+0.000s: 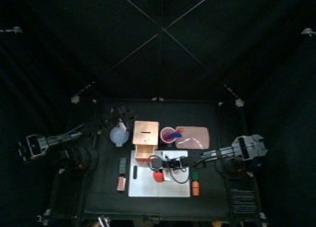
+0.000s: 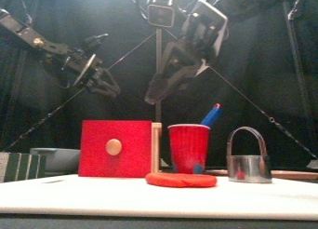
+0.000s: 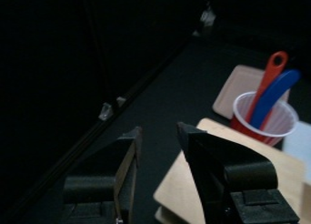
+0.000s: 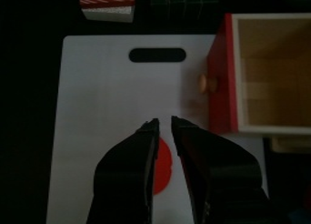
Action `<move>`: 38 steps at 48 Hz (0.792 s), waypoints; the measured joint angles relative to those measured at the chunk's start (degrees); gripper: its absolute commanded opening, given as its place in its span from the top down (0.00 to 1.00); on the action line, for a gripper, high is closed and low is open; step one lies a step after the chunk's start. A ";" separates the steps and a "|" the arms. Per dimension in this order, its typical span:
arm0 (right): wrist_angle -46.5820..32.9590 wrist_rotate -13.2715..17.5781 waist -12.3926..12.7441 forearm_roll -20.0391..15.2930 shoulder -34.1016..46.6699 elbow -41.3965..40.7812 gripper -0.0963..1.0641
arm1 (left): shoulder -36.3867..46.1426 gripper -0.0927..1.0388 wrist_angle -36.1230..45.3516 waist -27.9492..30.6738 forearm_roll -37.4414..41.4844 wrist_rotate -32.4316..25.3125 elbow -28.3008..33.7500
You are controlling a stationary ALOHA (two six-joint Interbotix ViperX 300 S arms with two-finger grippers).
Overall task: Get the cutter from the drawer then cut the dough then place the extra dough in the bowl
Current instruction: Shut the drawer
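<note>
Right fingers [image 4: 153, 141] nearly clenched, empty, above red dough [image 2: 180, 179] on white board [image 4: 104, 109], left fingers [image 3: 195, 147] released, empty, near wooden box [image 4: 274, 73]

white cutting board [image 1: 158, 180] lies near the tabletop's [image 1: 99, 201] front; wooden box [image 1: 146, 137] behind it, blue-grey bowl [image 1: 116, 135] left, pink tray [image 1: 200, 137] right. right hand [image 1: 171, 162] hangs over the board.

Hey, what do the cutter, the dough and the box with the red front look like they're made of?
Cutter: metal, probably steel. The band is shiny and mirrors its surroundings, and the handle is a bent metal strip.
Dough: soft modelling clay by the look, matte red with a rounded, uneven rim.
Box: likely bare pale wood walls. Its drawer front is painted a flat red.
</note>
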State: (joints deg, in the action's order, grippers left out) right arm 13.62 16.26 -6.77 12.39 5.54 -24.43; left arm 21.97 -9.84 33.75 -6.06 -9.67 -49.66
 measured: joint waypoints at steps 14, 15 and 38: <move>0.35 0.18 0.00 0.18 9.23 7.21 0.40 | -16.88 0.24 14.33 0.70 9.14 -0.26 13.45; 0.35 0.18 0.00 0.18 9.76 7.65 0.40 | -17.93 0.24 15.12 0.70 9.67 -0.26 14.24; 0.62 0.09 1.67 4.75 16.08 12.48 0.40 | -28.48 0.24 20.83 -0.44 14.15 -0.26 22.15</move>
State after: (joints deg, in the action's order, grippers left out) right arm 14.24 16.35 -5.10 17.14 21.62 -11.95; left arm -6.50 10.99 33.31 8.09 -9.93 -27.51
